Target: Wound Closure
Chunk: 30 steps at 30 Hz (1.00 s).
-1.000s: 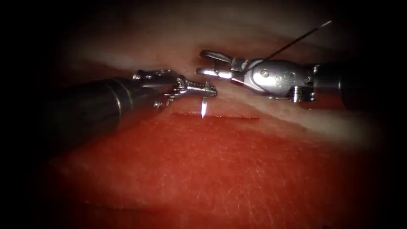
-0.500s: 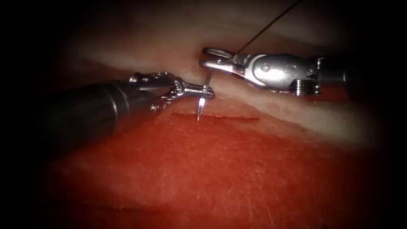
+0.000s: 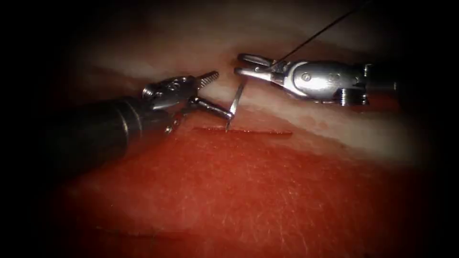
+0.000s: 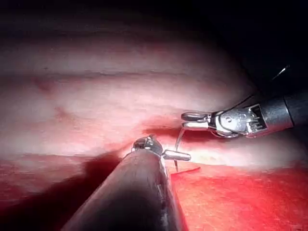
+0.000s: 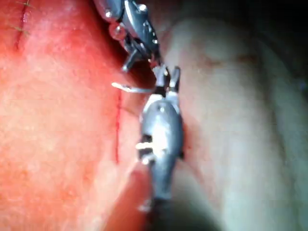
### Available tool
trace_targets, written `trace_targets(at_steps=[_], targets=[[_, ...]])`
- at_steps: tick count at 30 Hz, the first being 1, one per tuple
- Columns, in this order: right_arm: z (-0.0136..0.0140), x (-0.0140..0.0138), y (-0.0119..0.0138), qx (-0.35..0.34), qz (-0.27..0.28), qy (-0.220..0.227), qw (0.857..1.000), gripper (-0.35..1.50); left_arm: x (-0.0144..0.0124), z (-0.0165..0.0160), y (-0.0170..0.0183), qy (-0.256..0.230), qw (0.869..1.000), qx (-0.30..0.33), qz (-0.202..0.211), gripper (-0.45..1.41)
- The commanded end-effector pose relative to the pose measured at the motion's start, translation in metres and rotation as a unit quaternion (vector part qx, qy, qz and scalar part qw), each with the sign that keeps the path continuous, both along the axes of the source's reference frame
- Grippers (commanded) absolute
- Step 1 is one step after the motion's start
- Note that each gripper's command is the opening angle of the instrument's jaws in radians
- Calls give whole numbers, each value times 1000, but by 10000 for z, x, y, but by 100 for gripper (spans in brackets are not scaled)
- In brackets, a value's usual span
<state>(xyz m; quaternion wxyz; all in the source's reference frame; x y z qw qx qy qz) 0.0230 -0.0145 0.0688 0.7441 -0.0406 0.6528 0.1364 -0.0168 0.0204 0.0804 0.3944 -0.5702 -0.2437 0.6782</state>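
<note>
**Needle changes hands above an unstitched cut**

The needle (image 3: 233, 106) stands nearly upright over the left end of the cut (image 3: 248, 131), its point at the cut's upper edge; whether it has entered the tissue (image 3: 248, 191) I cannot tell. The right claw (image 3: 249, 67) has closed on the needle's upper end, where the thread (image 3: 320, 33) runs off up and to the right. The left claw (image 3: 213, 93), clamped on the needle half a second ago, now gapes wide and holds nothing, its lower jaw just beside the shaft. No stitch crosses this cut, so the closure looks barely begun: every bite and every knot is left to do.
</note>
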Motion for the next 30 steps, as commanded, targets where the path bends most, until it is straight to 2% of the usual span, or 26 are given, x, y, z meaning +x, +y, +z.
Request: trace_targets(at_steps=[1, 7, 12, 15, 19, 21, 24, 30], targets=[[9, 7, 2, 0, 1, 1, 1000, -35, -1, 4, 3, 1, 1000, -9, 3, 119], [19, 7, 4, 3, -11, -1, 1000, -35, 13, 10, -13, 11, 995, -98, 27, 109], [22, 7, 5, -22, -20, -8, 1000, -35, 18, 25, -29, 23, 992, -105, 59, 86], [22, 9, 5, -42, -25, -15, 999, -35, 20, 36, -39, 29, 991, -111, 74, 61], [23, 13, 2, -72, -31, -22, 997, -35, 18, 42, -50, 35, 986, -135, 94, 12], [25, 16, 0, -91, -36, -24, 995, -35, 17, 43, -56, 35, 984, -140, 106, -3], [27, 20, 0, -109, -40, -24, 993, -35, 17, 41, -59, 41, 983, -139, 117, -13], [31, 25, 4, -138, -44, -29, 989, -35, 16, 42, -66, 52, 980, -135, 137, -15]])
